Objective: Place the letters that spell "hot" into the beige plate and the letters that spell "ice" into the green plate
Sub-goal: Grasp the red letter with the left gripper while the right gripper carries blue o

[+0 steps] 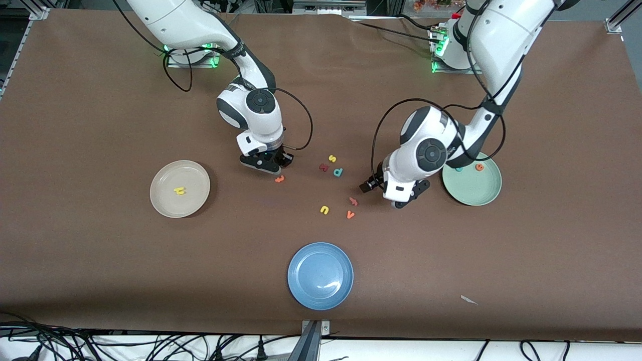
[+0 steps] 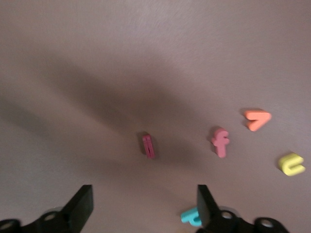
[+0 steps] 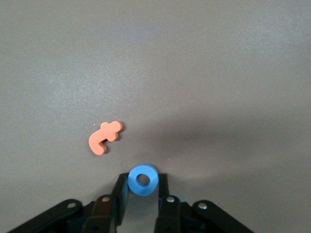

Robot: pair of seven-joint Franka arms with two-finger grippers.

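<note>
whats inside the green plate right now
In the green plate an orange e lies near the rim, with a teal letter beside it, partly covered by the left arm. Whatever else lies under that arm cannot be seen.

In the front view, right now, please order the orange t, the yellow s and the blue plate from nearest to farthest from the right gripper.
1. Orange t: on the table beside the right gripper.
2. Yellow s: toward the left arm's end.
3. Blue plate: nearest the front camera.
</note>
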